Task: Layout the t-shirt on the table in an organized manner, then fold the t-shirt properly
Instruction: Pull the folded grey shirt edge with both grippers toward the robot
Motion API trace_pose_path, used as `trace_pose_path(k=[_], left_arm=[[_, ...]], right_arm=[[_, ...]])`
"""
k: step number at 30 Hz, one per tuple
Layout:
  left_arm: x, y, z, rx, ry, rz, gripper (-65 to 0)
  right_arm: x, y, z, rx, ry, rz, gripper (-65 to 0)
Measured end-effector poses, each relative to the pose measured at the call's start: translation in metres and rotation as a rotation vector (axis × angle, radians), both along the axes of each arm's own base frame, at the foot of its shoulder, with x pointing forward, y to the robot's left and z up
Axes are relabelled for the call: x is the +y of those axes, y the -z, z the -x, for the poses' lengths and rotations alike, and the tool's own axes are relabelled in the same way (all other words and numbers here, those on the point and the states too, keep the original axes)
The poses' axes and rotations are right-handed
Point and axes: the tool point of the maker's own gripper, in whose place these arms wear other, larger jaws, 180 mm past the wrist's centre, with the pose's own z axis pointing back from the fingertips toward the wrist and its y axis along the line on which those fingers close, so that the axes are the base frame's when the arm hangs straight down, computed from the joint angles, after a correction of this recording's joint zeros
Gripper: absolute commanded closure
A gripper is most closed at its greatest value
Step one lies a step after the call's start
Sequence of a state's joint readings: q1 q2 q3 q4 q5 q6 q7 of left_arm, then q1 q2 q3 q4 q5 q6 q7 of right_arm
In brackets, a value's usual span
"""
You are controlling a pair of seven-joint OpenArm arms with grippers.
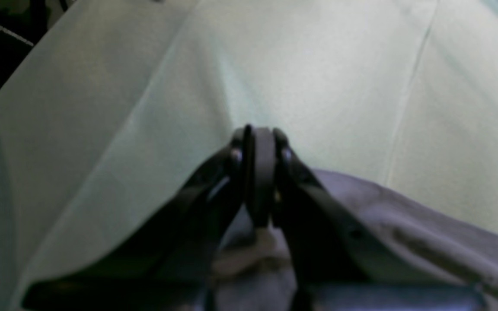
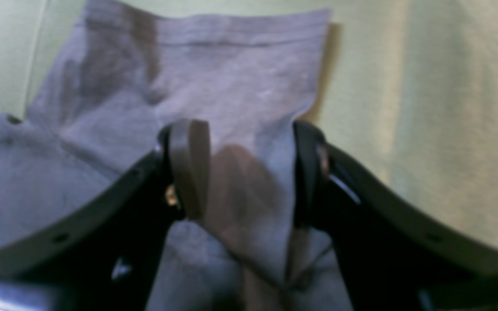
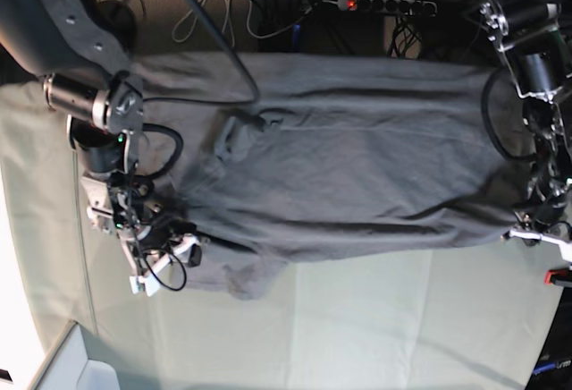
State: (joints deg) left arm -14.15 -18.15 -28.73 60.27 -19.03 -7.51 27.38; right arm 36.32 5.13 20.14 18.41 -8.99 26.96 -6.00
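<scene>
Although my left wrist view is blurred, I see the left gripper (image 1: 260, 142) clenched tight with grey t-shirt (image 1: 404, 224) bunched beneath it, so I judge it pinches the fabric over the green table (image 1: 318, 65). In my right wrist view the right gripper (image 2: 249, 168) stands released, jaws apart over a sleeve of the t-shirt (image 2: 231, 77), gripping nothing. From the base view the t-shirt (image 3: 357, 175) lies spread across the far half of the table (image 3: 357, 327), still wrinkled near the left sleeve; I reckon the layout is nearly finished and no fold is started.

Cables (image 3: 206, 5), power strip (image 3: 384, 4) behind
</scene>
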Motion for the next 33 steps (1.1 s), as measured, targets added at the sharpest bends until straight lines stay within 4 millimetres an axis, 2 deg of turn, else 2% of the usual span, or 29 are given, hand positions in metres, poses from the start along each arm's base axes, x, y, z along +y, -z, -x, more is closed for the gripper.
trace_pose_path(k=[3, 8, 15, 17, 22, 26, 30, 33], left_arm=[[0.000, 0.003, 0.003, 0.008, 0.000, 0.001, -0.1], [0.000, 0.003, 0.003, 0.008, 0.000, 0.001, -0.1], [0.000, 0.004, 0.003, 0.009, 0.000, 0.001, -0.1], [-0.001, 0.004, 0.003, 0.008, 0.001, 0.002, -0.1], [-0.001, 0.002, 0.003, 0.007, 0.002, 0.000, -0.1], [-0.002, -0.012, -0.002, -0.024, 0.012, -0.020, -0.1], [-0.001, -0.023, -0.003, -0.051, 0.020, -0.041, -0.1], [-0.002, -0.015, 0.008, -0.028, 0.027, -0.049, -0.1]], right_arm=[[0.000, 0.003, 0.003, -0.009, 0.010, -0.007, -24.8], [0.005, 0.007, 0.008, -0.002, 0.008, -0.014, 0.0], [0.020, 0.002, 0.008, -0.001, -0.059, -0.031, 0.0], [0.021, -0.007, 0.007, -0.035, -0.095, -0.027, 0.0], [0.002, -0.029, 0.012, -0.149, -0.065, 0.048, 0.0], [0.006, -0.053, 0.019, -0.243, -0.070, 0.097, 0.0], [0.006, -0.076, 0.036, -0.305, -0.062, 0.143, 0.0], [0.007, -0.083, 0.056, -0.325, -0.055, 0.172, 0.0]])
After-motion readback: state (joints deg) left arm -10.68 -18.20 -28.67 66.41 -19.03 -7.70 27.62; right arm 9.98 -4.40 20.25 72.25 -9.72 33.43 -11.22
